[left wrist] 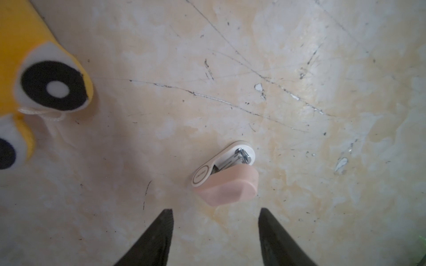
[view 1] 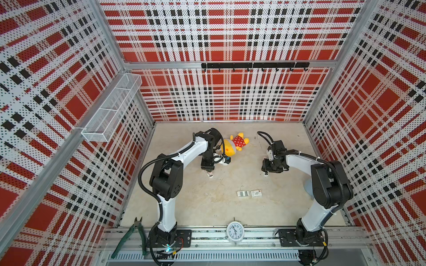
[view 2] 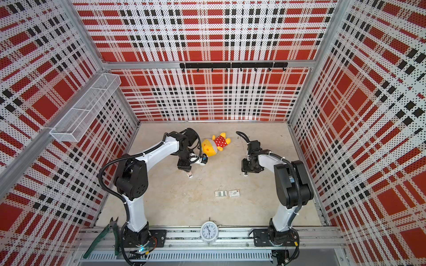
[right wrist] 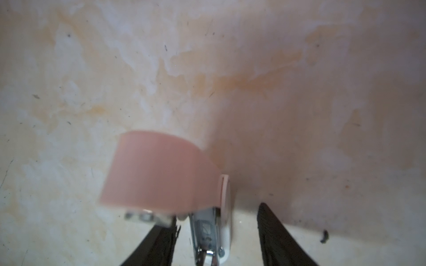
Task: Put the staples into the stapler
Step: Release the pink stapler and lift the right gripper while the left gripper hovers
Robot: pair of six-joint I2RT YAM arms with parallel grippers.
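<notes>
A small stapler (left wrist: pixel 224 172) with a pink lid and white base lies on the table just ahead of my left gripper (left wrist: pixel 215 211). Its lid is ajar over a shiny metal channel, and the gripper is open and empty. In both top views it shows below that gripper (view 1: pixel 211 176) (view 2: pixel 190 175). A second pink-and-white stapler (right wrist: pixel 161 170) sits between the fingers of my right gripper (right wrist: pixel 216 214), its lid blurred. The jaws stand apart, and the white base is clear of one finger. Grey strips that look like the staples (view 1: pixel 242 193) (view 2: pixel 220 193) lie in a small white tray near the table's middle front.
A white cardboard box (view 1: pixel 255 193) lies beside the tray. A yellow plush toy (view 1: pixel 235 144) (left wrist: pixel 46 80) lies close behind the left gripper. An alarm clock (view 1: pixel 234 231) and green pliers (view 1: pixel 131 235) rest on the front rail. A wire basket (view 1: pixel 110 108) hangs on the left wall.
</notes>
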